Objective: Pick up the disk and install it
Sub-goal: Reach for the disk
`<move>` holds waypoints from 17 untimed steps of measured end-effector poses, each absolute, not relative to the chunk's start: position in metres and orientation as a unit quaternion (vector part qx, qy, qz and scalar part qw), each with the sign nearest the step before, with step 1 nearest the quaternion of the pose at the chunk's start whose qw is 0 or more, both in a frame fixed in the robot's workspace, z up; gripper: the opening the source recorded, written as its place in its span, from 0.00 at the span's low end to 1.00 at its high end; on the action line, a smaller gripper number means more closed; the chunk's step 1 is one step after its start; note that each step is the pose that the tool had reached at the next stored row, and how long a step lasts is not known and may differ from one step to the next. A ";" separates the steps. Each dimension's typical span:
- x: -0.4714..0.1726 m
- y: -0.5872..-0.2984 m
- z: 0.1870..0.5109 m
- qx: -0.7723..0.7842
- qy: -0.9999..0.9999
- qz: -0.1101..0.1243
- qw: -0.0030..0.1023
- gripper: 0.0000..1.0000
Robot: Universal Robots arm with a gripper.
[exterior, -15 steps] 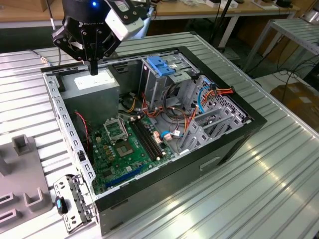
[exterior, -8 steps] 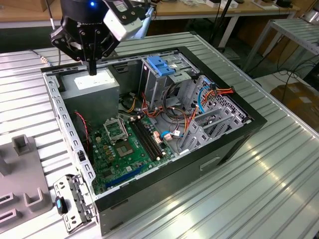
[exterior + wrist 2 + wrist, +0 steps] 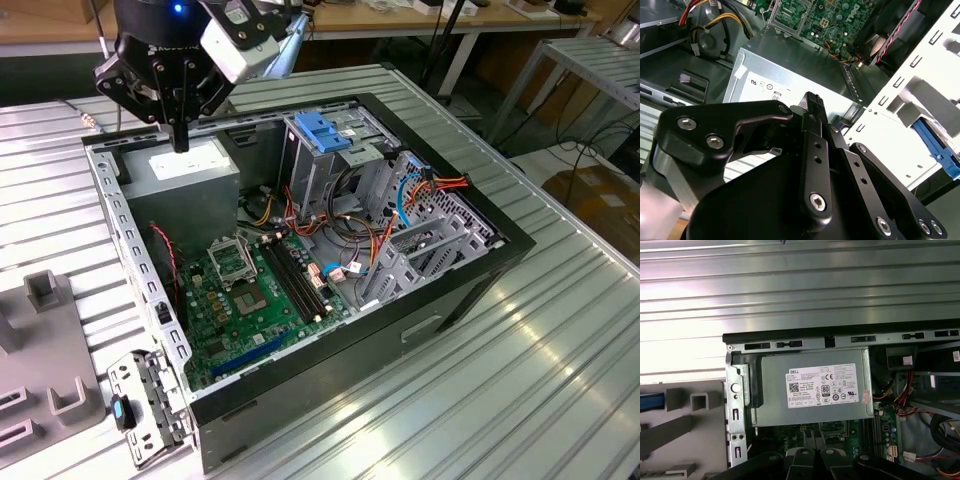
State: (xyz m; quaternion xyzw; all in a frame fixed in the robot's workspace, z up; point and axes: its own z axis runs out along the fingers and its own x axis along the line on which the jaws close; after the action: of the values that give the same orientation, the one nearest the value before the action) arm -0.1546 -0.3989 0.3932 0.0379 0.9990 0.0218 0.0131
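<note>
Disk [image 3: 651,400] on the grey fixture [image 3: 695,412], seen as a blue strip of carrier frame. Beside the open computer case [image 3: 505,245], toward the bench's [image 3: 540,370] edge at the exterior view's left. Long run of the strip aimed at the case's slotted side rail [image 3: 736,412], crosswise to it. Dark face and label out of sight, so nothing to tell of print on the disk itself. Same blue edge of the disk [image 3: 936,150] in the second wrist view, just past that pale rail.

Gripper [image 3: 180,140] well apart from the disk, inside the case's outline, hanging above the power supply [image 3: 185,180] at the case's far corner on the exterior view's left. Fingers pressed together, pinching nothing, tips just over the supply's top.

White label [image 3: 822,386] flat on the power supply, dense with small black print and round marks.

Farther along the case's far side, grey drive cage [image 3: 330,165] topped by a blue latch [image 3: 326,132]. Green motherboard [image 3: 250,295] on the case floor, with orange and red wires toward the exterior view's right.

Loose metal bracket [image 3: 150,405] by the case's near corner, close to the fixture. Bare ribbed bench open along the case's side at the exterior view's right.
</note>
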 end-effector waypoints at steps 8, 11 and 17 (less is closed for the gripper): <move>-0.159 -0.399 0.393 0.038 0.999 0.022 0.013 0.10; -0.161 -0.399 0.393 0.038 0.999 0.022 0.013 0.10; -0.165 -0.399 0.393 0.038 0.999 0.022 0.013 0.10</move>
State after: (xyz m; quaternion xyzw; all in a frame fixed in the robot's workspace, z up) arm -0.1653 -0.3989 0.3931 0.0379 0.9990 0.0219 0.0127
